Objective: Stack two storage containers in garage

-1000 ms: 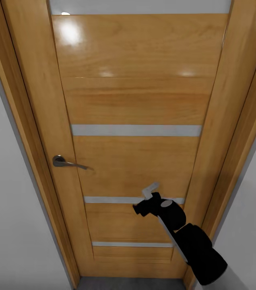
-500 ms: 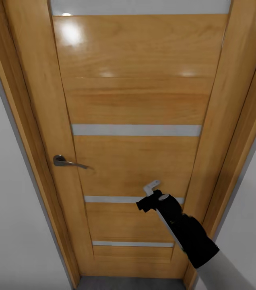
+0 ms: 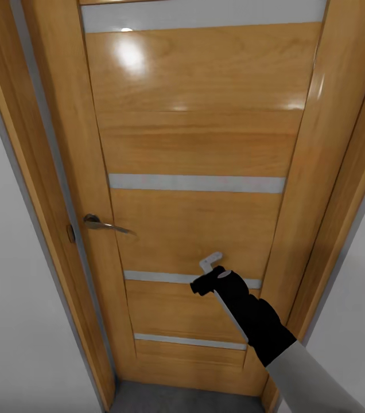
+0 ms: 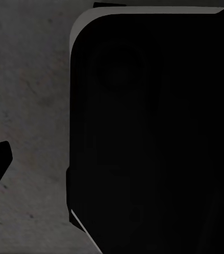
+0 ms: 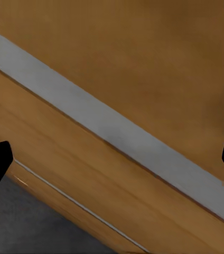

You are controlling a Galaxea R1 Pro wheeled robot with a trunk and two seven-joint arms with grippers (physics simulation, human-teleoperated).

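Swinging ajar now, the wooden door [image 3: 194, 172] yields to the right claw [image 3: 211, 265], spread wide and empty; garage passage is opening.

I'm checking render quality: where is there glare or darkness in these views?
Head view: bright glare spots on the glossy door near its top. Left wrist view: very dark, a black shape blocking most of it. Right wrist view: evenly lit, the door's grey stripe soft-edged.

door [image 3: 194, 149] ahead, handle [image 3: 105, 225] left, r arm [image 3: 251, 315] before it
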